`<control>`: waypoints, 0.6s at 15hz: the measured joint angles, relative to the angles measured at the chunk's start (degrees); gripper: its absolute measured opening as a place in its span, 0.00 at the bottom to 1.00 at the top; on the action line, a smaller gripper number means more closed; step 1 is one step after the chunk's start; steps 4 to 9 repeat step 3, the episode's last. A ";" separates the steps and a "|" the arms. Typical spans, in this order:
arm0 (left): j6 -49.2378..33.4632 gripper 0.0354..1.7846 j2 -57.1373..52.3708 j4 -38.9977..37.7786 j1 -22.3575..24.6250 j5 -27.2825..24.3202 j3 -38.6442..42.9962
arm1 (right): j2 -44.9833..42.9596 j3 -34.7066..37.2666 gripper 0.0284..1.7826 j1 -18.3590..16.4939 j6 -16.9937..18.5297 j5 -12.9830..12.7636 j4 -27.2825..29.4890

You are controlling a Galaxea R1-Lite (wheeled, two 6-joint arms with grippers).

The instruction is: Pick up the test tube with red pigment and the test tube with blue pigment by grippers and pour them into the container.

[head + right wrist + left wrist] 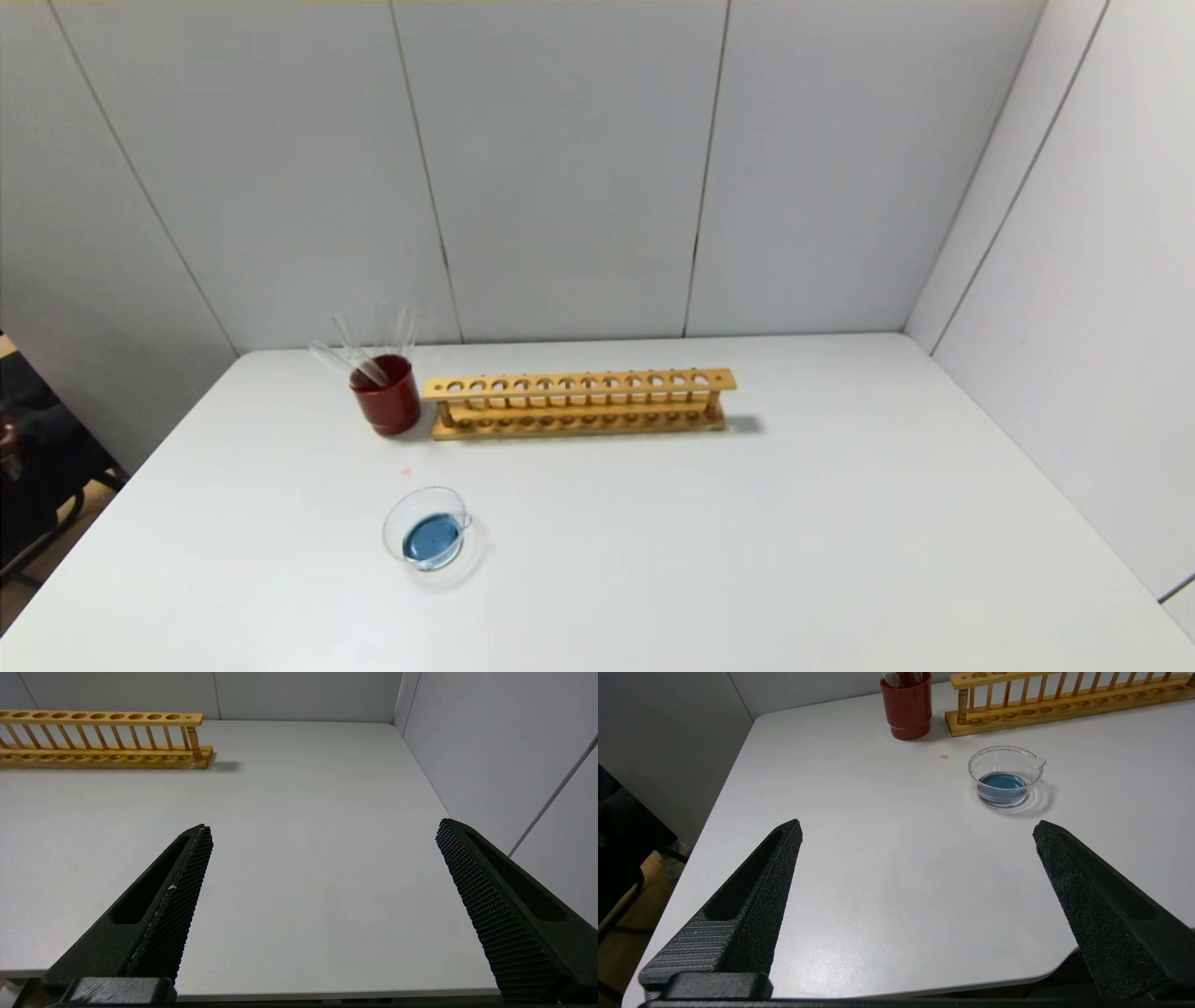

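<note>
On the white table point(747, 523): container point(428, 538) holding blue liquid — red cup point(386, 394) of tubes, wooden rack point(579, 403). Left gripper point(916, 827), right gripper point(324, 826) — jaws wide, nothing held.

near table point(709, 569): open
far left: red cup point(386, 396), wooden rack point(579, 403) touching-close
near left: glass dish point(429, 528)
right side: open to wall

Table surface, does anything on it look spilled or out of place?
Yes: a small pink-red spot lies on the table between the red cup and the glass dish, like a stray drop of pigment.
</note>
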 joint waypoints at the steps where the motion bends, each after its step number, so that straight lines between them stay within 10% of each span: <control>1: 0.00 0.98 0.02 0.06 0.00 0.02 -0.02 | 0.00 -0.02 0.98 0.00 0.15 0.02 -0.02; 9: -0.10 0.98 -0.05 -0.02 0.00 0.00 -0.02 | 0.00 -0.02 0.98 0.00 0.99 0.00 -0.07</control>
